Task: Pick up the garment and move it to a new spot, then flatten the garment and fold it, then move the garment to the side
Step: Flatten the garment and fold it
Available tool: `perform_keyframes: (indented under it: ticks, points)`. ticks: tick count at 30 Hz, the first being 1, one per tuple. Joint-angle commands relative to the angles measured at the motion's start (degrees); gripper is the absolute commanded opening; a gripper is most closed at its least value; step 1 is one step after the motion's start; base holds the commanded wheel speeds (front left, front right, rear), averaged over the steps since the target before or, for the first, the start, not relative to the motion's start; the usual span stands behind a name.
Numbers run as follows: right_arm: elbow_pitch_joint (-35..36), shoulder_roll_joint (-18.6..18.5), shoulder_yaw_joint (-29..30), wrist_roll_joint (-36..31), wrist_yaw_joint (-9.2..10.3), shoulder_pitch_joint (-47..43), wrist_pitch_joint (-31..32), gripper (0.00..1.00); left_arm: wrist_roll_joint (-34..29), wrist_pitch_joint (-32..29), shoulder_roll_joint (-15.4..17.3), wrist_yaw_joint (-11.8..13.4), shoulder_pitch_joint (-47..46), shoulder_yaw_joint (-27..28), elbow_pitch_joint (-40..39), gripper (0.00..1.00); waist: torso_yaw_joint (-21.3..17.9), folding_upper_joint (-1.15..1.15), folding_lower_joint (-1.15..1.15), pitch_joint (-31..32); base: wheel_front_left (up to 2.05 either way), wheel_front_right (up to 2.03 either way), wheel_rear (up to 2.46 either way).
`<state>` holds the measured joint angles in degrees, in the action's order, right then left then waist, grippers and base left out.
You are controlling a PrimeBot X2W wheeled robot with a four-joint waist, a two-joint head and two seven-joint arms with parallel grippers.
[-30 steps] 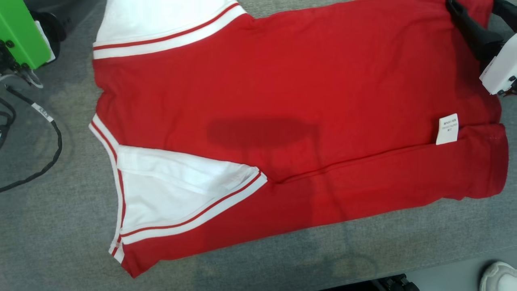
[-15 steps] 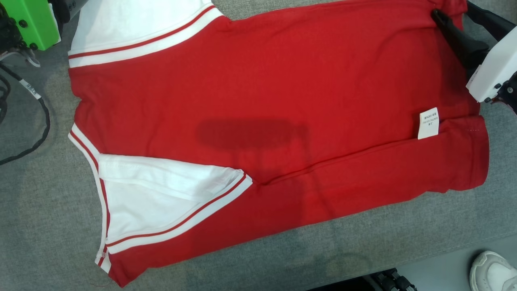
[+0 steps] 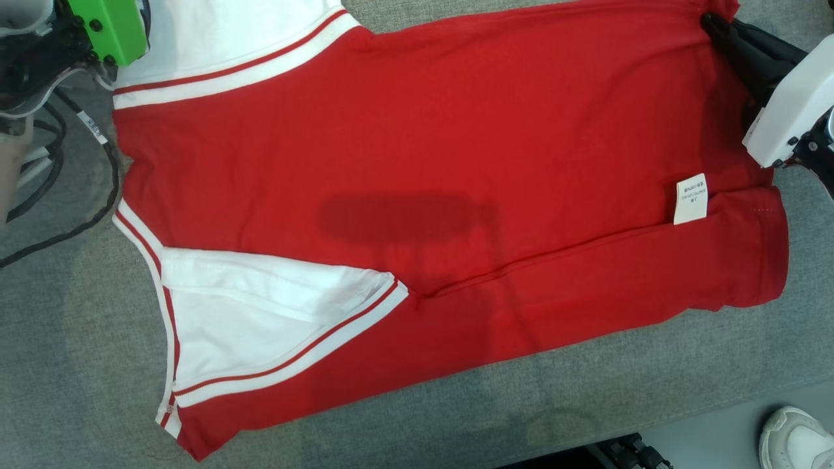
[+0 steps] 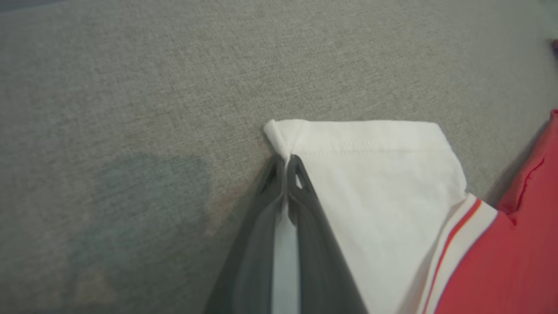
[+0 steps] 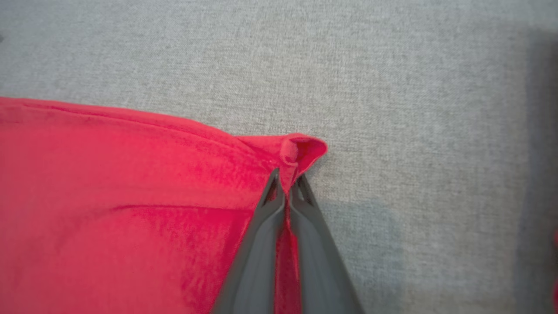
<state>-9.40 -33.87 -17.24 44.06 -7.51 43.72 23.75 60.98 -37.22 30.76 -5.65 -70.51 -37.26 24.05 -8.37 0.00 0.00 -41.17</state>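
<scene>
Garment [image 3: 456,150], red with white sleeves and red-striped white trim, lies spread flat on the grey tabletop [image 3: 456,417], filling the middle of the head view from the upper left to the right edge. 1 white sleeve [image 3: 221,32] sits at the upper left of that frame; the other is folded onto the red body at the lower left. A long fold runs along the garment's lower side, and a white label [image 3: 691,198] sticks out near the right.

In the left wrist view the left gripper [image 4: 285,163] has its jaws pressed together, pinching the corner of the white sleeve at the frame's centre. In the right wrist view the right gripper [image 5: 287,183] has its jaws closed too, pinching a red corner of the garment that curls up just above the tips.

Dark cables [image 3: 85,215] lie at the left edge of the head view, and a white shoe [image 3: 795,436] shows in the lower right corner.
</scene>
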Motion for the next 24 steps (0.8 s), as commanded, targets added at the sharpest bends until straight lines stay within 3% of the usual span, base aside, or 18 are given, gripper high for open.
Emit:
perform_keyframes:
  ticks: [1, 8, 14, 18, 24]
  points:
    - [-0.96, 0.13, -0.43, -0.59, 0.05, -0.32, -0.11, 0.0, 0.77, 0.22, -0.47, -0.51, -0.21, -0.27, 0.41, 0.0, 0.32, 0.0, 0.0, 0.35, 0.0, 0.0, 0.0]
    - [-0.7, -0.16, 0.58, -0.4, 0.06, -1.63, -3.04, 0.0, 3.56, 3.26, -0.91, -1.38, 0.59, 1.7, -1.3, 0.0, 1.81, 0.0, 0.0, 2.4, 0.0, 0.0, 0.0]
    - [1.69, -0.92, 1.56, 0.97, 0.05, -6.03, -8.76, 0.0, 7.95, 6.13, 1.66, -1.66, 7.11, 4.24, -11.72, 0.0, 3.48, 0.0, 0.0, 5.86, 0.0, 0.0, 0.0]
    - [2.96, -1.92, 2.54, 1.59, 0.05, -10.73, -12.84, 0.0, 9.74, 7.72, 5.54, 1.72, 15.69, 5.98, -24.91, 0.0, 5.0, 0.0, 0.0, 8.09, 0.0, 0.0, 0.0]
    - [3.7, -3.53, 4.04, 0.76, 0.05, -16.73, -17.87, 0.0, 11.7, 13.0, 10.91, 10.25, 31.84, 10.0, -47.67, 0.0, 6.89, 0.0, 0.0, 10.34, 0.0, 0.0, 0.0]
